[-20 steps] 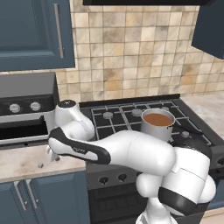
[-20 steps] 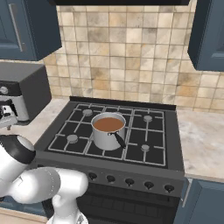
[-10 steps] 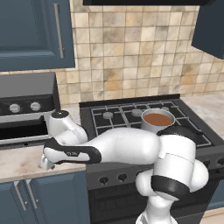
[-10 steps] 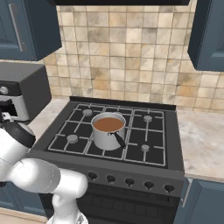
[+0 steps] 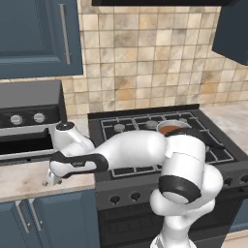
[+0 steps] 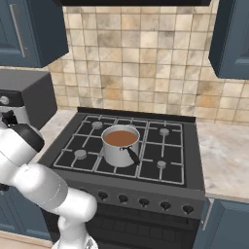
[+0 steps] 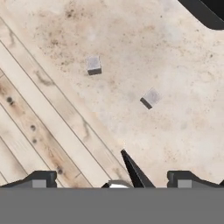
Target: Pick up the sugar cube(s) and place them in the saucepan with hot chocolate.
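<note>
- Lying apart on the pale speckled counter (image 7: 175, 52) are two sugar cubes: one (image 7: 93, 64) nearer the counter's edge, the other (image 7: 151, 97) further in.
- The gripper (image 7: 111, 180) is held above them with its jaws spread wide, nothing between them.
- The saucepan with hot chocolate (image 6: 120, 144) is seen on the stove (image 6: 160, 146), well apart from the cubes.

The 2 sugar cubes (image 7: 93, 65) (image 7: 151, 98) are greyish-white on a speckled beige counter (image 7: 175, 65) (mottled brown), beside pale wood-grain floor planks (image 7: 39, 131).
</note>
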